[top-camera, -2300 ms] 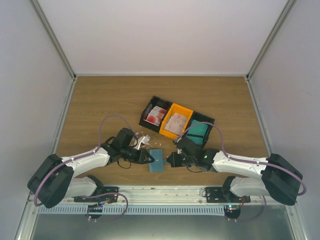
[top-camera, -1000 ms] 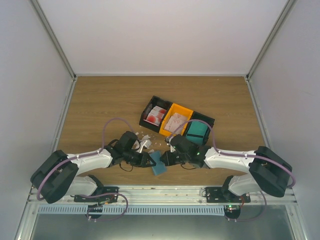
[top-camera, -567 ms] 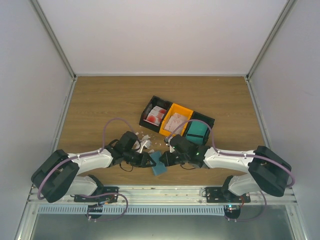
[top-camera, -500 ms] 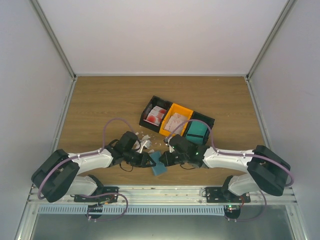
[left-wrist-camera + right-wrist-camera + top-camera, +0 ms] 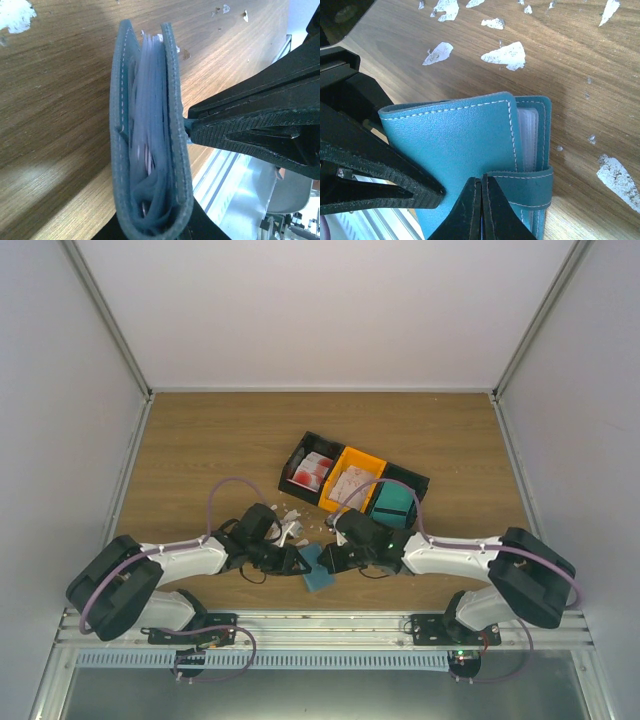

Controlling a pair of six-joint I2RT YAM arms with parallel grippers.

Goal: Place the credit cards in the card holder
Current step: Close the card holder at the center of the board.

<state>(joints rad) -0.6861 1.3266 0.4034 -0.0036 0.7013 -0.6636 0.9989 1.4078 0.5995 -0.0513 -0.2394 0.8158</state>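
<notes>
Right wrist view: my right jaws, shut and empty, press on card holder (image 5: 465,145) strap (image 5: 520,186), to unfasten it, I judge; my left jaws clamp holder body as anchor.

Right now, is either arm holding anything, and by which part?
Only the left arm holds the card holder: the left gripper clamps its folded spine, and the right gripper's shut jaws only press on its closure strap.
</notes>
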